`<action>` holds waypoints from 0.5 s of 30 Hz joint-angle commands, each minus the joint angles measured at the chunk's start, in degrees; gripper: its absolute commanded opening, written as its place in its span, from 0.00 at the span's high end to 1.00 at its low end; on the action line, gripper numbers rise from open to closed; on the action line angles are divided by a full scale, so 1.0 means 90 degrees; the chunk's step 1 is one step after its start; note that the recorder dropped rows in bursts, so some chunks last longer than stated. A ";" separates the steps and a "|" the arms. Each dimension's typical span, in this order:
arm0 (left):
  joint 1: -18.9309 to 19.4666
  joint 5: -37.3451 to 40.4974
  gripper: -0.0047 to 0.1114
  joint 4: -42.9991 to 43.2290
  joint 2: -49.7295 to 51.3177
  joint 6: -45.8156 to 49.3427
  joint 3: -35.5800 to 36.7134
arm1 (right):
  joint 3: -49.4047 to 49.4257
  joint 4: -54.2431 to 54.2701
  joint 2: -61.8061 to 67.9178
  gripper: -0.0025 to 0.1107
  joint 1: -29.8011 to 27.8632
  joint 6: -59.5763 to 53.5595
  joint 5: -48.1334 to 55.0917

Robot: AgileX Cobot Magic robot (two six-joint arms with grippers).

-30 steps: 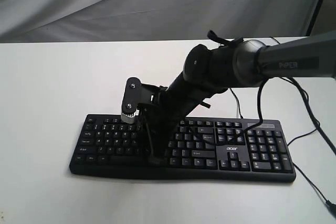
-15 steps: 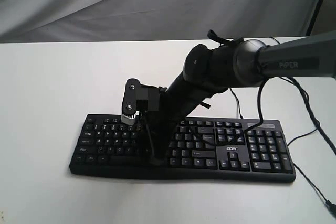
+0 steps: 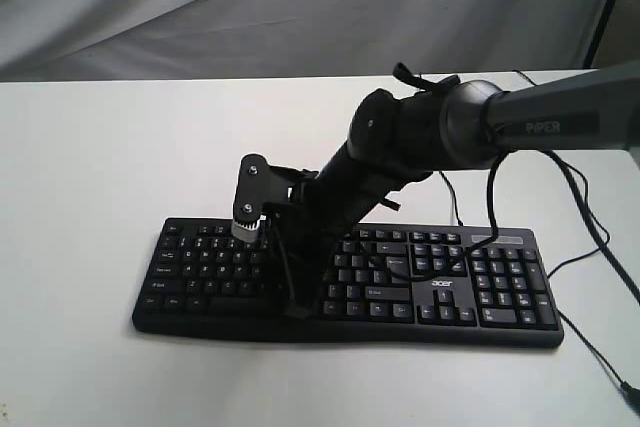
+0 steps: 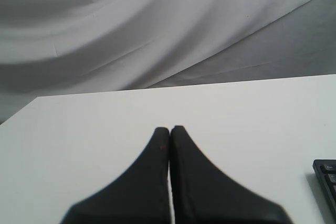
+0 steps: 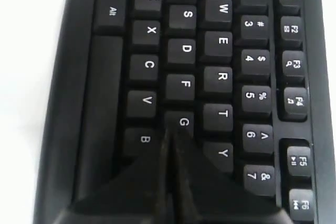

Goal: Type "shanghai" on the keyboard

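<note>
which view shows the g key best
The right wrist view: the G key reads clearly, right by the shut right gripper. The exterior view shows the keyboard, but legends are too small. The left wrist view catches only its corner.

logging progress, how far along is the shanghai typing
Done: cannot tell, nothing shows the typed text. In hand: the right hand, shut, has its tip at the G key of the keyboard; the left hand, shut, hangs over the table. Left: likely h, a, i.
</note>
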 commanded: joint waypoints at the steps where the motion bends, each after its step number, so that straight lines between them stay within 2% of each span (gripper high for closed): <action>1: -0.0024 -0.0040 0.95 -0.0003 0.0020 -0.0017 0.0033 | 0.0034 -0.0023 -0.0132 0.98 0.0009 -0.0070 -0.0026; 15: -0.0024 -0.0040 0.95 -0.0003 0.0020 -0.0017 0.0033 | 0.0034 0.0336 -0.0368 0.98 0.0036 -0.0089 0.0026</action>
